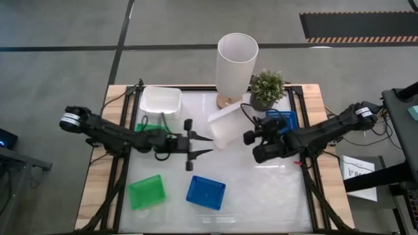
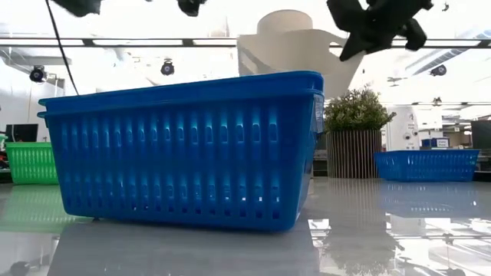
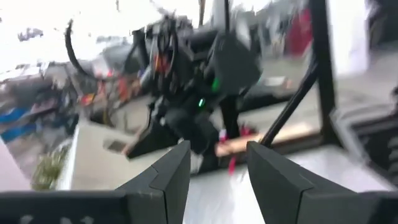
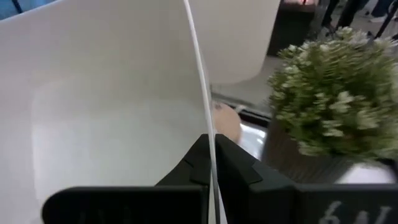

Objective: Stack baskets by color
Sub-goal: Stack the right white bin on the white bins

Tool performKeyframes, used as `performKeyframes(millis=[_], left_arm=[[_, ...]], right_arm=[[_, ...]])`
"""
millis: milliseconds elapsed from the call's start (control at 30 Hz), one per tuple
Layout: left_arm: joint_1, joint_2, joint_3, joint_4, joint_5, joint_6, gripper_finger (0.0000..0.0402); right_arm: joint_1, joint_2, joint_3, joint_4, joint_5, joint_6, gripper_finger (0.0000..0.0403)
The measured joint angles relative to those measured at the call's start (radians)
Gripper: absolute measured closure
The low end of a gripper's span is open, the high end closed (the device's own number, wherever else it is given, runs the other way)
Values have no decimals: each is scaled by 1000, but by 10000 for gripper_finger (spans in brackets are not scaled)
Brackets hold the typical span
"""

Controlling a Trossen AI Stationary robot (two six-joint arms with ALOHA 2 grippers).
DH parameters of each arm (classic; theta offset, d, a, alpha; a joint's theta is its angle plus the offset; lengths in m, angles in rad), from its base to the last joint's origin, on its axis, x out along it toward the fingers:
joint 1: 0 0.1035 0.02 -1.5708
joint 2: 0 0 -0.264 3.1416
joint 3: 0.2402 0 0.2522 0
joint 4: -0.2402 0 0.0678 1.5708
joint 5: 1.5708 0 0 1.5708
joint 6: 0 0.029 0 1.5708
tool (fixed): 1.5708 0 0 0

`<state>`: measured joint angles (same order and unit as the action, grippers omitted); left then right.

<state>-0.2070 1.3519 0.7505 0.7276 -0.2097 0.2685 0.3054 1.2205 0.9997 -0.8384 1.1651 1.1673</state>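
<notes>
High view, white basket (image 1: 226, 126) tilted, right gripper (image 1: 251, 136)

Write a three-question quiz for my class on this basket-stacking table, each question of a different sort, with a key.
1. True or false: the right gripper is shut on the rim of a white basket.
2. Which colour is the basket at the table's front, beside the green basket? A) white B) blue C) red
3. Fill in: the left gripper hangs over the table with its fingers ____.

Key: 1 true; 2 B; 3 open.
</notes>
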Motion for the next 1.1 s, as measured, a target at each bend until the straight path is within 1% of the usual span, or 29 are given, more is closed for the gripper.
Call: performKeyframes(millis=[200, 267, 367, 400, 467, 533, 667, 767, 867, 967, 1100], left_arm=[[-4, 129, 162, -280, -186, 1, 261], [-7, 180, 212, -367, -250, 3, 261], [-12, 248, 281, -431, -377, 39, 261], [-13, 271, 299, -433, -415, 68, 261], [-13, 312, 324, -438, -451, 132, 261], [-13, 347, 347, -441, -457, 174, 261], [-11, 391, 384, -430, -482, 212, 261], [0, 422, 388, -396, -533, 271, 261], [7, 441, 388, -373, -563, 315, 261], [6, 445, 388, -358, -614, 319, 261], [11, 445, 386, -369, -625, 354, 261]], right_arm=[[0, 4, -83, 260, 156, -2, 394], [0, 10, -89, 310, 170, -20, 394], [0, 24, -92, 347, 173, -29, 394], [0, 25, -92, 355, 172, -37, 394], [0, 26, -92, 356, 171, -41, 394], [0, 25, -92, 357, 172, -41, 394], [0, 28, -94, 367, 172, -41, 394], [0, 44, -94, 388, 173, -42, 394], [-1, 63, -94, 408, 174, -43, 394], [0, 86, -94, 424, 165, -39, 394], [1, 116, -94, 484, 150, -57, 394]])
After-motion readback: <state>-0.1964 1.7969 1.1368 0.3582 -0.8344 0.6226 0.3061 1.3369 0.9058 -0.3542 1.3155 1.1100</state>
